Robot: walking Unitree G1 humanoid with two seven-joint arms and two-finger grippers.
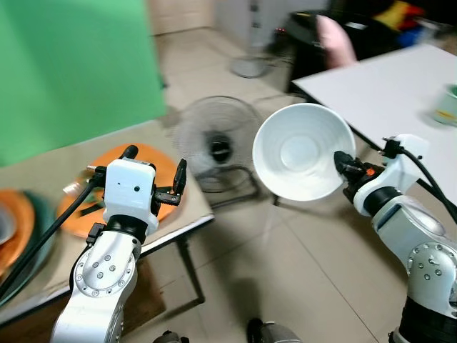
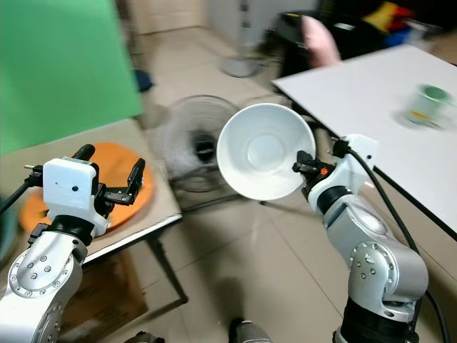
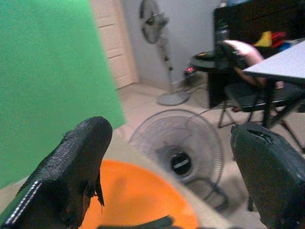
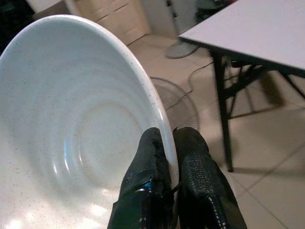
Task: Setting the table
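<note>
Looking down from the head camera, I see the white bench (image 1: pixel 400 86) on my right, reaching away with a pale green cup (image 2: pixel 427 103) standing on it, and a lower tan bench (image 1: pixel 107 146) on my left in front of a green screen (image 1: pixel 71 64). An orange plate (image 1: pixel 153 166) lies on that tan bench, with another orange and teal dish (image 1: pixel 21 221) at its near left edge. Between the two benches a floor fan (image 1: pixel 214 143) sits tilted on the tiles. My right end effector (image 4: pixel 172 143) has its two black fingers pinched on the rim of a white bowl (image 1: pixel 303 150), one finger inside and one outside, and the bowl hangs in the air over the floor, tipped so its hollow faces me, just short of the white bench. My left end effector (image 1: pixel 153 171) hovers above the orange plate with its fingers spread wide, holding nothing.
</note>
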